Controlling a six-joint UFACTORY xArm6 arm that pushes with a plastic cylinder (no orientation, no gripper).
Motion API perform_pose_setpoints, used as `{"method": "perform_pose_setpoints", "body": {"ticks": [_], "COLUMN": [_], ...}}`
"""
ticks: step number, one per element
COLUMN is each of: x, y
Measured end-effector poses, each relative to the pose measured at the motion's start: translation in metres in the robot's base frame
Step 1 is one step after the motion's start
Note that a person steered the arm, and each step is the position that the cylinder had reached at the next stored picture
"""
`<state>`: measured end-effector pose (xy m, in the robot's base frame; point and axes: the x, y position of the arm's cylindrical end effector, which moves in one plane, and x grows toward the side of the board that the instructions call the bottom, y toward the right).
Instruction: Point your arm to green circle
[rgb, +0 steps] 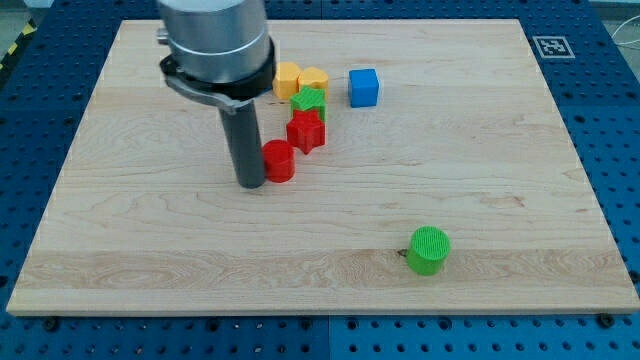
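The green circle (429, 250) is a short round block lying alone at the view's lower right of the wooden board. My tip (251, 184) rests on the board left of centre, far to the left of and above the green circle. It stands right beside a red round block (279, 161), touching or nearly touching its left side.
A cluster lies up and to the right of my tip: a red star block (306, 131), a green star block (309, 100), a yellow hexagon-like block (287, 79) and a yellow heart-like block (314, 79). A blue cube (363, 87) sits to their right. The wooden board (150, 240) lies on a blue perforated table.
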<state>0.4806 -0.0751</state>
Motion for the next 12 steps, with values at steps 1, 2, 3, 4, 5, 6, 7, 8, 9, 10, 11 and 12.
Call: {"method": "perform_pose_setpoints", "body": {"ticks": [1, 2, 3, 4, 5, 6, 7, 8, 9, 10, 11, 12], "x": [-0.003, -0.003, 0.005, 0.048, 0.085, 0.121, 0.138, 0.138, 0.128, 0.112, 0.091, 0.086], "y": [0.016, 0.021, 0.026, 0.043, 0.076, 0.120, 0.146, 0.171, 0.207, 0.222, 0.222, 0.221]}}
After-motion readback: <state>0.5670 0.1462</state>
